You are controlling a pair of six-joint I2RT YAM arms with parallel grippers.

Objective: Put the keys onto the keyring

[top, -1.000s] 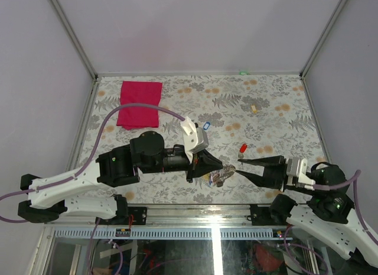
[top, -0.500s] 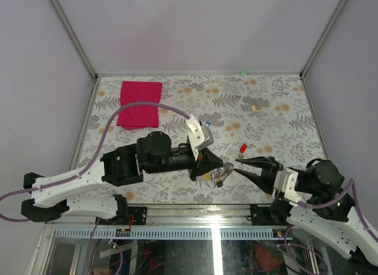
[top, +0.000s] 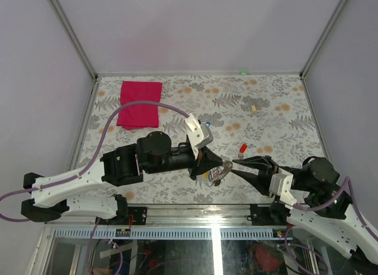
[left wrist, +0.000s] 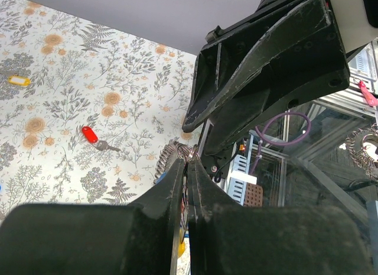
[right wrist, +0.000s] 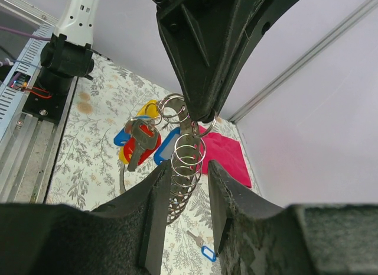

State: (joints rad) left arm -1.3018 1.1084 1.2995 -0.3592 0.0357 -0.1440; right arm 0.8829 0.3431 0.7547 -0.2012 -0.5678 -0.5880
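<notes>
Above the table [top: 277, 133], near its front edge, the left gripper [top: 219, 167] is clamping the keyring [right wrist: 179, 189]; the right gripper [right wrist: 185, 168], half-open, is straddling its dangling coils; a red key [top: 242, 148] is lying beyond.

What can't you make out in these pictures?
Top view: the keyring is tiny and half covered by the left gripper.
Left wrist view: its own fingers hide most of the ring.
Right wrist view: the hanging keys overlap, so no count; whether the right gripper touches the ring is unclear.
</notes>
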